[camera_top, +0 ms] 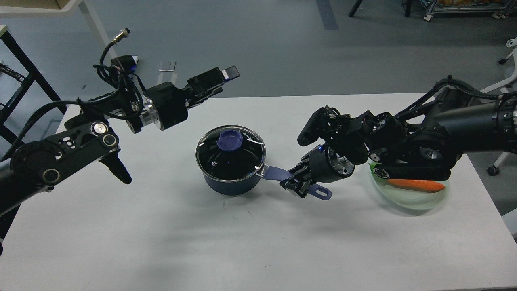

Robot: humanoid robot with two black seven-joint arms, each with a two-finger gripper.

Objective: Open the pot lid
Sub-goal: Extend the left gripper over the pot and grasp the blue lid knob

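Observation:
A dark blue pot stands mid-table with its glass lid on, steel-rimmed, with a blue knob on top. Its blue handle points right. My right gripper is shut on the middle of that handle; the handle's end loop sticks out past it. My left gripper hangs above the table's far edge, up and left of the lid and apart from it. It points right and is seen edge-on, so its fingers cannot be told apart.
A pale green plate with an orange carrot sits at the right, partly under my right arm. The left arm's elbow hangs over the table's left part. The table's far edge runs behind the pot.

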